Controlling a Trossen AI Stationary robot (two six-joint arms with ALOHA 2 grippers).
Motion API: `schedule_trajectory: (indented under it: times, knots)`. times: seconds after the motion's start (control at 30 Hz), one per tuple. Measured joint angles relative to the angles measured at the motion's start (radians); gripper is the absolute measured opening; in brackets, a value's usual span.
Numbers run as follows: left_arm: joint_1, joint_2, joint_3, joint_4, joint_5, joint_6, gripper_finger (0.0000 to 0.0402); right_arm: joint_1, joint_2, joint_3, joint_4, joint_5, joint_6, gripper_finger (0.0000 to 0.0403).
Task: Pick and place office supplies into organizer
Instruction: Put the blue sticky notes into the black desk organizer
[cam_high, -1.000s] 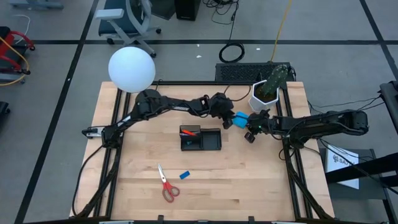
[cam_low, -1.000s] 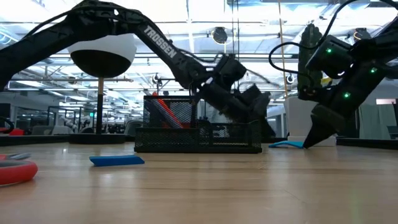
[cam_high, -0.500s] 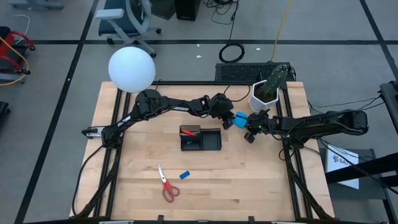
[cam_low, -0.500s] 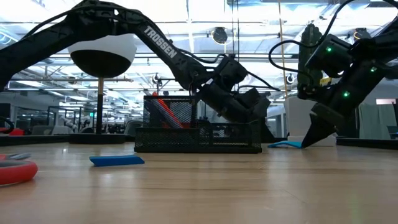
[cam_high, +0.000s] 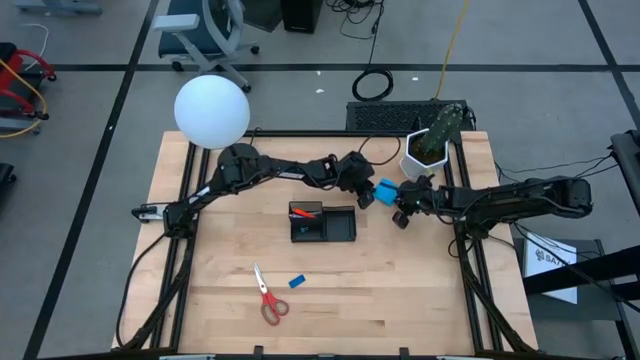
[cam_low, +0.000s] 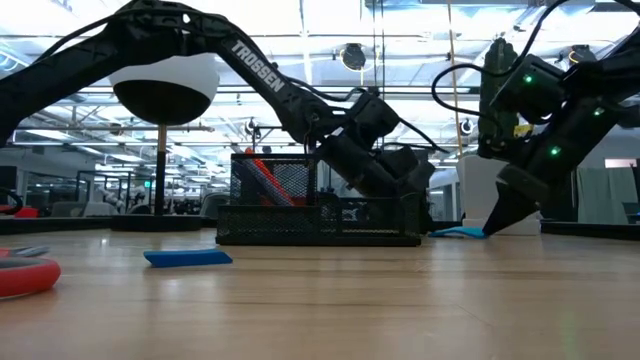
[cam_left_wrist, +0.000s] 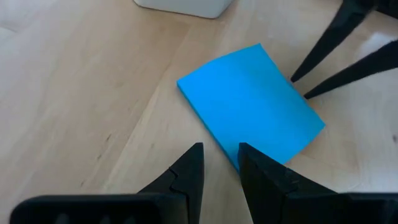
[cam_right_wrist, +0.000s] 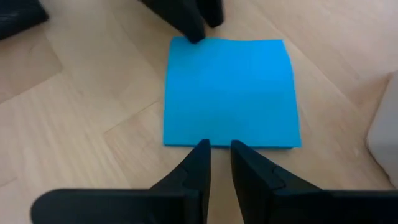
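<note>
Black fingers of the left gripper (cam_left_wrist: 216, 163) and right gripper (cam_right_wrist: 216, 158) stand narrowly parted at opposite edges of the blue note pad (cam_left_wrist: 252, 111), gripping nothing. From above, the pad lies flat right of the organizer (cam_high: 323, 223), mostly visible between the grippers, below the cactus pot (cam_high: 424, 155).

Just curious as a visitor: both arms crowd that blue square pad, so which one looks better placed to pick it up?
Hard to call; perhaps the left gripper, its nearly closed fingertips at one edge of the blue square note pad. The right gripper is as close.
</note>
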Motion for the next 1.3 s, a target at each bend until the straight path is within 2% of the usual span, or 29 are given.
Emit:
schedule_trajectory:
  times: [0.37, 0.7, 1.07, 1.3]
  knots:
    - [-0.001, 0.000, 0.000, -0.001, -0.010, 0.000, 0.0104, -0.013, 0.007, 0.000, 0.032, -0.002, -0.009, 0.0057]
    - [0.000, -0.002, 0.000, -0.012, -0.016, 0.008, 0.0104, -0.026, 0.134, 0.004, 0.158, -0.019, -0.091, 0.0057]
    - [-0.002, -0.002, 0.000, -0.020, -0.007, 0.030, 0.0104, -0.003, 0.032, 0.010, 0.054, -0.041, -0.232, 0.0057]
    - [-0.001, -0.002, 0.000, -0.022, -0.005, 0.031, 0.0104, 0.036, 0.009, 0.010, 0.011, -0.026, -0.399, 0.0062]
